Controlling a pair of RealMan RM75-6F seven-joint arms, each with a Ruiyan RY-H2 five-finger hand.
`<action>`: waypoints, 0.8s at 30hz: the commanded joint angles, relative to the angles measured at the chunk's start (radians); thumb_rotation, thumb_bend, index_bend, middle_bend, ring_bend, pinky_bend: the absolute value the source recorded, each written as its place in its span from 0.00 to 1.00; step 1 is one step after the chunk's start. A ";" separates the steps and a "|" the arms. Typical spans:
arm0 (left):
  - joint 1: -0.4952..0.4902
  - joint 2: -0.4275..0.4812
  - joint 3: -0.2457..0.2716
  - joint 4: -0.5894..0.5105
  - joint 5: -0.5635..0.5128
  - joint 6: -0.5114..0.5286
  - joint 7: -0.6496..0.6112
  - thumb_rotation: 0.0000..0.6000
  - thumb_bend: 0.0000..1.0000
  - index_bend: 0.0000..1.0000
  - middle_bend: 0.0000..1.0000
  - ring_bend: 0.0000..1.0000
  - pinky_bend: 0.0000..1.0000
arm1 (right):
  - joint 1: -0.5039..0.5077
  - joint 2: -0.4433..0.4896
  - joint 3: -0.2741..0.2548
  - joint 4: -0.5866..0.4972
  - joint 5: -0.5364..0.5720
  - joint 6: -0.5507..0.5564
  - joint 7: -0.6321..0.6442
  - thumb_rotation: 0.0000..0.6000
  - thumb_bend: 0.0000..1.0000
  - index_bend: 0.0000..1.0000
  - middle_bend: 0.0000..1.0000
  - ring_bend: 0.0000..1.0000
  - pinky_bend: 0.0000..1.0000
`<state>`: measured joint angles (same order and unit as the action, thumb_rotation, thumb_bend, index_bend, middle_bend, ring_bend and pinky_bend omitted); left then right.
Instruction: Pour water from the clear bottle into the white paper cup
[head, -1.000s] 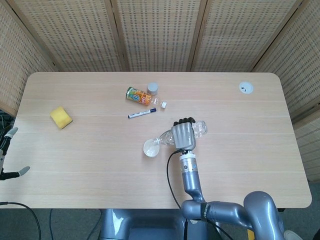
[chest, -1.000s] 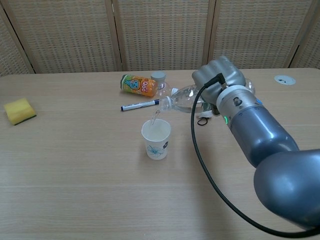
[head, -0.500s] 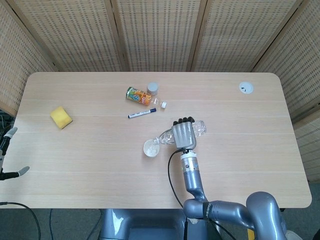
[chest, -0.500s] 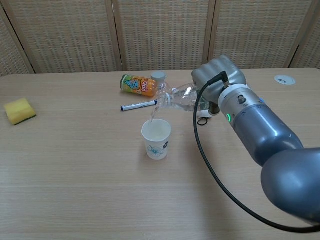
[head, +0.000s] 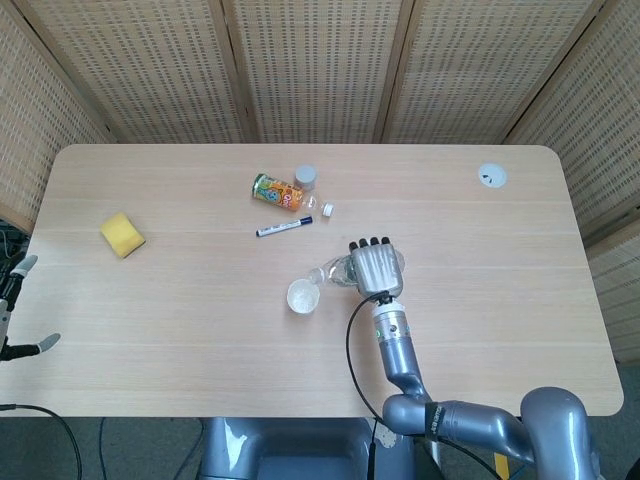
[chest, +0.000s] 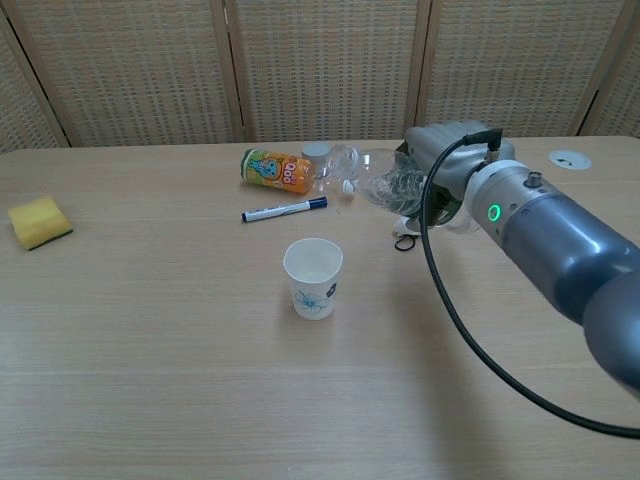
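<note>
Item: white paper cup (chest: 313, 278), upright on surface (chest: 150, 380), near & left of right robot hand (chest: 440, 160), blue print on side, unreadable. Right robot hand grasping clear bottle (chest: 375, 182), tipped w/ mouth over surface, not over cup. Left robot hand (head: 15, 310) at edge; state can't tell. To finish: level bottle slowly, avoid drips. Beyond: pen (chest: 284, 209), orange can (chest: 279, 170), label approx "000".

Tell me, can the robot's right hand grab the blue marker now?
Probably not yet. The right hand is already gripping the clear bottle, so it has no free fingers, though the blue marker lies uncovered nearby.
</note>
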<state>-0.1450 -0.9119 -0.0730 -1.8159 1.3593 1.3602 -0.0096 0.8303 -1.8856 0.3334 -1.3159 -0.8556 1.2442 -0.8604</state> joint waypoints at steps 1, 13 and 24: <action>-0.002 -0.001 0.001 -0.001 0.001 -0.003 0.005 1.00 0.00 0.00 0.00 0.00 0.00 | -0.067 0.073 0.034 -0.052 -0.002 -0.045 0.172 1.00 0.96 0.57 0.61 0.64 0.75; 0.008 0.003 0.008 -0.013 0.023 0.016 0.003 1.00 0.00 0.00 0.00 0.00 0.00 | -0.256 0.295 0.051 -0.116 -0.070 -0.329 0.809 1.00 0.96 0.57 0.61 0.64 0.75; 0.010 0.000 0.013 -0.018 0.027 0.018 0.014 1.00 0.00 0.00 0.00 0.00 0.00 | -0.319 0.281 0.013 0.029 -0.274 -0.371 1.230 1.00 0.96 0.57 0.61 0.64 0.74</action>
<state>-0.1353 -0.9114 -0.0606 -1.8333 1.3860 1.3778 0.0038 0.5367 -1.6066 0.3679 -1.3434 -1.0555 0.9032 0.2728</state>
